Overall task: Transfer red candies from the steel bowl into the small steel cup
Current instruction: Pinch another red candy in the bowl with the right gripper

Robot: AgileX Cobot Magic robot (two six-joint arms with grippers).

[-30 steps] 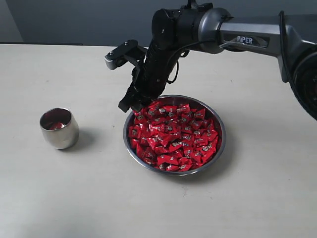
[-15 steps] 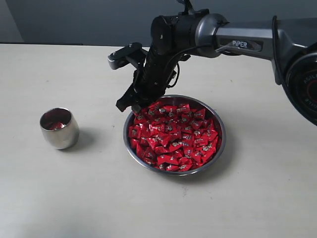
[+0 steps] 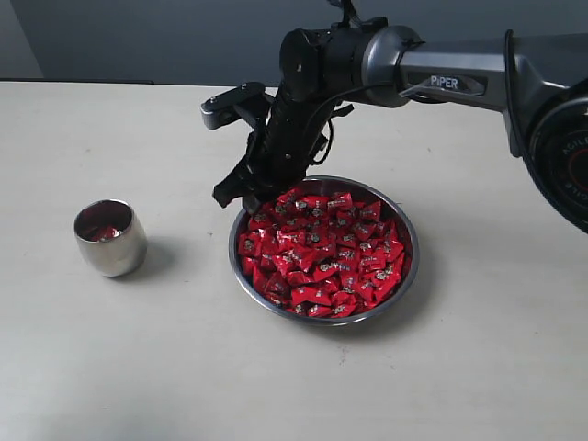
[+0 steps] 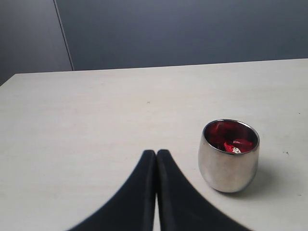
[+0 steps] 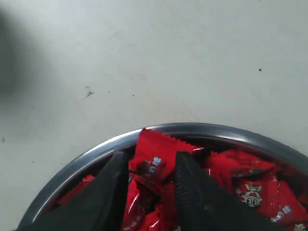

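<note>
while above the steel bowl point(image 3: 412, 262), right end effector point(image 5: 150, 163) part open among the red candies point(image 5: 161, 147); left end effector point(image 4: 156, 153) together

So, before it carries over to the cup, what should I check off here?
1. Candy pinched by right gripper: not yet.
2. Candy lifted clear of bowl rim: not yet.
3. Cup upright, with room inside: ok.
4. Nothing standing between bowl and cup: ok.
5. Left gripper shut, apart from cup: ok.
</note>
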